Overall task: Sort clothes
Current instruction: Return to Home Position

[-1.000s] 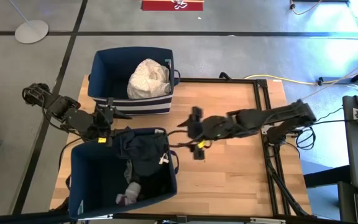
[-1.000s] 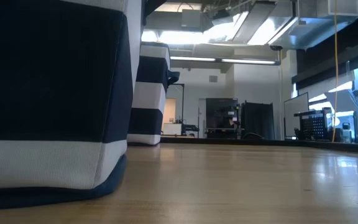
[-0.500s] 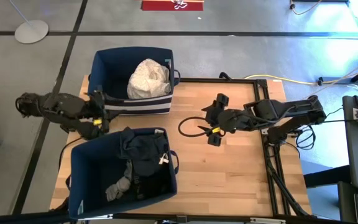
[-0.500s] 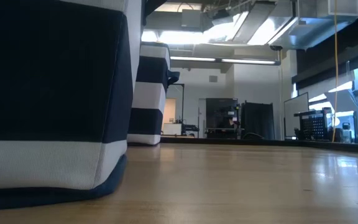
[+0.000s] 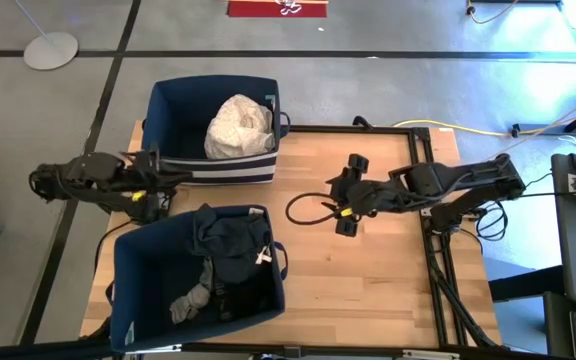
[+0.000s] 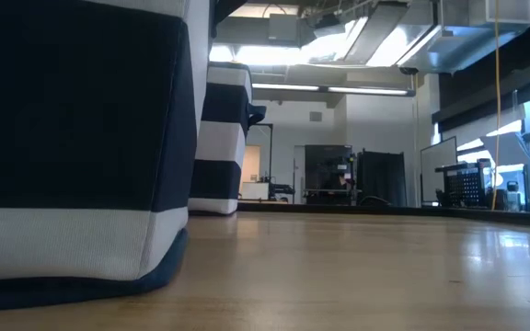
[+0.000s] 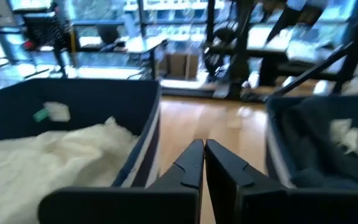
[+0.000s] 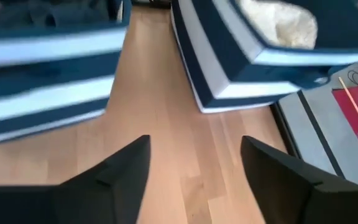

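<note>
Two navy fabric bins with white stripes stand on the wooden table. The far bin (image 5: 164, 112) holds white clothes (image 5: 238, 125). The near bin (image 5: 138, 290) holds dark clothes (image 5: 230, 250) and a grey sock (image 5: 190, 300). My left gripper (image 5: 173, 175) is shut and empty, level between the two bins at the table's left side; its wrist view shows the shut gripper (image 7: 202, 155) between the white clothes (image 7: 55, 158) and the dark clothes (image 7: 328, 140). My right gripper (image 5: 348, 194) is open and empty above the table's middle; its wrist view shows the gripper (image 8: 194, 152) slanting down over bare wood.
A black cable loop (image 5: 306, 208) hangs by my right gripper. A dark metal frame (image 5: 423, 180) stands at the table's right edge. Bare wood (image 5: 368, 290) lies right of the near bin. In the low view the bins (image 6: 72, 138) fill the left.
My left gripper has drawn back from the near bin's far left corner toward the table's left edge and has shut on nothing. My right gripper has pulled away from the near bin toward the table's right edge. The grey sock in the near bin has shifted and spread out.
</note>
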Robot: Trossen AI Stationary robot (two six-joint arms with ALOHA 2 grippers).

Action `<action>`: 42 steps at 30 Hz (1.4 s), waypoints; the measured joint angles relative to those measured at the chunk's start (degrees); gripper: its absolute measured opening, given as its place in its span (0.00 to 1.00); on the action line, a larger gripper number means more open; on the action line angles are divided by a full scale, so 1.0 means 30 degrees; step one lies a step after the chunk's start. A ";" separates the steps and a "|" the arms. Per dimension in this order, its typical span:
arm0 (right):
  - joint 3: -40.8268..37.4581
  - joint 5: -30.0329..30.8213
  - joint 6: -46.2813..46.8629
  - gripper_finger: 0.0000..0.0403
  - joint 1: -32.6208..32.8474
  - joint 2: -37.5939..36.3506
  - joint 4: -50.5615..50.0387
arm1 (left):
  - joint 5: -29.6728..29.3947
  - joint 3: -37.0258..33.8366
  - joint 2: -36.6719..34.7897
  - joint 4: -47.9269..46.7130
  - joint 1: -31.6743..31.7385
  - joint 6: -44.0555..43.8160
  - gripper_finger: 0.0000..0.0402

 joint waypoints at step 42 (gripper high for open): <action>-2.7922 -0.8262 0.0787 0.09 -0.6375 -1.4940 2.1693 | 0.1011 -0.2639 -0.1340 0.5342 0.0050 0.4475 0.01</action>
